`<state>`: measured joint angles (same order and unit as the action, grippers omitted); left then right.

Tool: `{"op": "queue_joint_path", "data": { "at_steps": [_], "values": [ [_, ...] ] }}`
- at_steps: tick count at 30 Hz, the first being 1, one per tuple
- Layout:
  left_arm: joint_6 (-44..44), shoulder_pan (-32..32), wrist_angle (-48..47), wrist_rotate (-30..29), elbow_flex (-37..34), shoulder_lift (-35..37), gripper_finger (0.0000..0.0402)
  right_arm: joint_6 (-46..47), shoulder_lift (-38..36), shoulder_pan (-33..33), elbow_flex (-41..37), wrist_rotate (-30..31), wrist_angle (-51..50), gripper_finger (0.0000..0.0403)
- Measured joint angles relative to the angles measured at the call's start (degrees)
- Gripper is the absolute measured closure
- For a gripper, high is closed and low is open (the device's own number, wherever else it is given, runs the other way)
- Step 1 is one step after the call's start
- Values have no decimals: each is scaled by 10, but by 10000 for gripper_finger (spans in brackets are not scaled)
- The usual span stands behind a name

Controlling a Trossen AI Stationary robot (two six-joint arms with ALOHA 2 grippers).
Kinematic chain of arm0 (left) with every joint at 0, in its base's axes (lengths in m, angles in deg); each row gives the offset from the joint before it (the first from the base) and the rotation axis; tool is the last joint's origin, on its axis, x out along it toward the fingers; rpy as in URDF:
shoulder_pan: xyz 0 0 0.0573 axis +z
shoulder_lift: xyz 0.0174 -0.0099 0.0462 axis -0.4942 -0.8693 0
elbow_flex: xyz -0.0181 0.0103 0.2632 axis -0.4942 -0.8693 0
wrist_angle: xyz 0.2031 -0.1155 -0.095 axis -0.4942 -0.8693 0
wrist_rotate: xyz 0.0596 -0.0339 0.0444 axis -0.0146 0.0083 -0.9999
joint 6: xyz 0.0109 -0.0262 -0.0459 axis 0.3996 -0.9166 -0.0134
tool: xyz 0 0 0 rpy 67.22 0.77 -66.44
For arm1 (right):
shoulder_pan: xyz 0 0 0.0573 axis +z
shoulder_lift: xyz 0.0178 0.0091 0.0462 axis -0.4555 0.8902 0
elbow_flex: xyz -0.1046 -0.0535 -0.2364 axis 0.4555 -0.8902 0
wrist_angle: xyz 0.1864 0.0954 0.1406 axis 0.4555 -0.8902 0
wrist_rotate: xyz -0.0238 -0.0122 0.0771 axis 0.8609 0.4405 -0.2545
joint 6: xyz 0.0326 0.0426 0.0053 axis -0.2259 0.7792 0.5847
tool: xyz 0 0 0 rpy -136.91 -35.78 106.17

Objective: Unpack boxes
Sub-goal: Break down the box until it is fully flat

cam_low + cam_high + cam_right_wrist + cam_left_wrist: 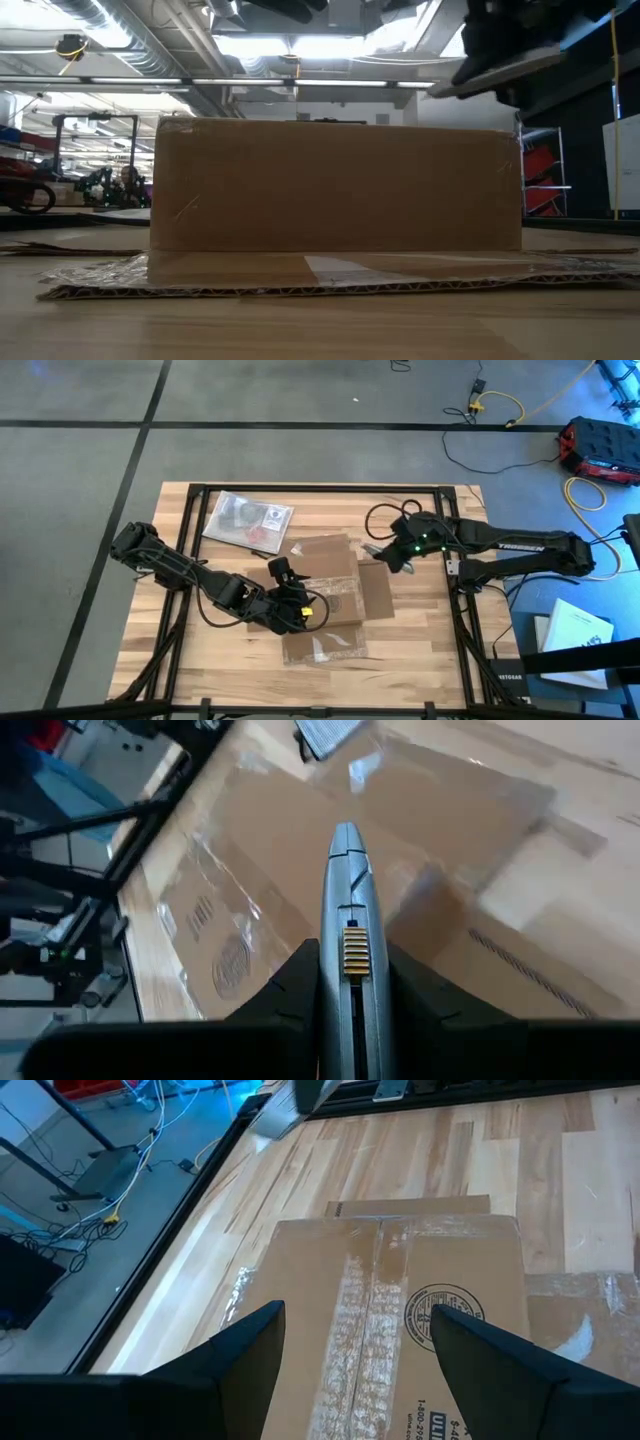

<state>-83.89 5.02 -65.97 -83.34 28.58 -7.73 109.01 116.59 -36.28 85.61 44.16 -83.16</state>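
Taped brown cardboard box [325, 595], flaps splayed

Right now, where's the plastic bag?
High view: the plastic bag lies at the table's far-left area, just beyond the cardboard box, clear of both arms.

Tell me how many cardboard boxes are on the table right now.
1. The cardboard box sits mid-table with its flaps spread flat, the left gripper over it. A clear plastic bag lies apart, near the far edge.
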Motion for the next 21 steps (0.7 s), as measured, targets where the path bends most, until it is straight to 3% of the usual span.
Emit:
{"op": "queue_joint_path", "data": {
  "at_steps": [6, 10, 12, 17, 21],
  "values": [
    [-13, 0, 9, 0, 0, 0, 163, -5, -19, 19, 0, -15, -22, 345],
    [-101, 0, 70, 1, -1, 0, 163, -6, -18, 29, 1, -19, -27, 345],
    [-133, -1, 104, 3, -1, 0, 163, -7, -19, 29, 1, -49, -20, 345],
    [-203, 39, 119, 89, 0, 0, 163, -8, -19, 28, 1, -73, -13, 345],
    [-172, 80, 134, 174, 0, 0, 163, -3, -20, 28, 1, -73, 5, 345]
  ]
}}
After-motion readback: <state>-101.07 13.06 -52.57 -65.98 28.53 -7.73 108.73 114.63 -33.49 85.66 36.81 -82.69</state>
